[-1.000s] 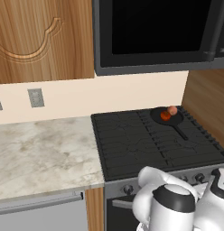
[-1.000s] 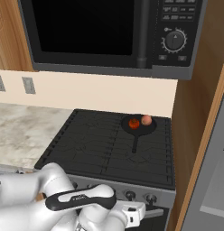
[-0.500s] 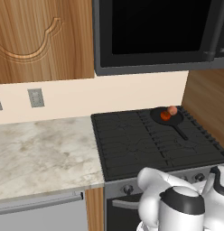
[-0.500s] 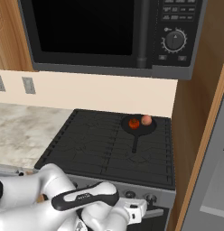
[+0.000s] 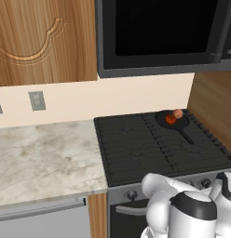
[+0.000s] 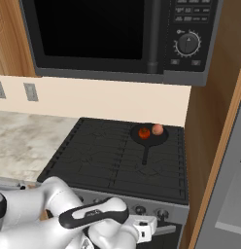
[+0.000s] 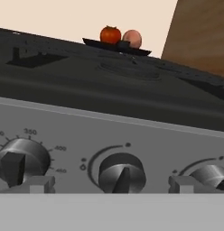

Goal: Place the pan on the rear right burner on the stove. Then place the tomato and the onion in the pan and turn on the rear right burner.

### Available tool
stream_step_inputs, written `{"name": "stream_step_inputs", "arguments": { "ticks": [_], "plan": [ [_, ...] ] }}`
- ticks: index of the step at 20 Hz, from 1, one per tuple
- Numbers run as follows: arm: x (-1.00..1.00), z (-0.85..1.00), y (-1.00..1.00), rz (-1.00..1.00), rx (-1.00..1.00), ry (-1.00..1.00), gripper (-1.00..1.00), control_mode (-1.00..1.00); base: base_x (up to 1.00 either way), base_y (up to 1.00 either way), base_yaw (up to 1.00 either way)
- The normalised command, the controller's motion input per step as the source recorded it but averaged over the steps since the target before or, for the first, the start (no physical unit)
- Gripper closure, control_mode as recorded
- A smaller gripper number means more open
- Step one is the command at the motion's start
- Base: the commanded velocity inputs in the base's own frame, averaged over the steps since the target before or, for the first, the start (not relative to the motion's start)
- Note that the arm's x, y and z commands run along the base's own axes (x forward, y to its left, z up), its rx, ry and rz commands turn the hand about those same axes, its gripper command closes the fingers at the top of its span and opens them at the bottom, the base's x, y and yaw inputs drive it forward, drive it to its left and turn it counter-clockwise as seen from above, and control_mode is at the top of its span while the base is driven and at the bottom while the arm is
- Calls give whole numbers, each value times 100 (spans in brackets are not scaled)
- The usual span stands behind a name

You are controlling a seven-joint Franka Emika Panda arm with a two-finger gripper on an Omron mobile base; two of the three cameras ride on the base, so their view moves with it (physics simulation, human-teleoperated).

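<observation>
Sitting on the rear right burner (image 6: 150, 136) of the stove (image 5: 136, 153) is the pan (image 5: 162, 117), up around 1 o'clock on the cooktop from the left base cam, handle pointing back toward the front edge. Tomato (image 5: 170, 119) and onion (image 5: 178, 113) are both inside it, touching or nrly so; onion is the one closer to the back wall. Right base cam shows the same thing: tomato at 9 o'clock of the onion in the pan. The gripper (image 7: 111, 189) is down low in front of the stove's steel front, jaws spread wide apart, nothing betw them, its two tips poking up at 6 o'clock of the hand cam w/ one at 7 and one at 5. Between the tips there's a round knob (image 7: 121, 173), pointer aimed roughly 6 o'clock. Another knob w/ temp numbers sits at 9 o'clock of it, a third one at 3 o'clock, cut off by the frame edge. Microwave (image 6: 117, 34) hangs above the stove, marble counter (image 5: 38, 153) off at 9 o'clock.
</observation>
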Motion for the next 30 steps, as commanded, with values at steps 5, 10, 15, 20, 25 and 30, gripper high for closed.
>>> {"name": "stream_step_inputs", "arguments": {
  "ticks": [5, 10, 15, 20, 25, 30],
  "plan": [
    [18, -1, 0, 0, 0, 1, -100, -100, 0, 0, 0],
    [20, 0, 0, 0, 0, 0, -100, -100, 0, 0, 0],
    [15, -3, 0, 0, 0, 0, -100, -100, 0, 0, 0],
    [9, -30, 0, 0, 0, 0, -100, -100, 0, 0, 0],
    [3, -34, 0, 0, 0, 0, -100, -100, 0, 0, 0],
    [0, -6, 0, 0, 0, 0, -100, -100, 0, 0, 0]
  ]
}}
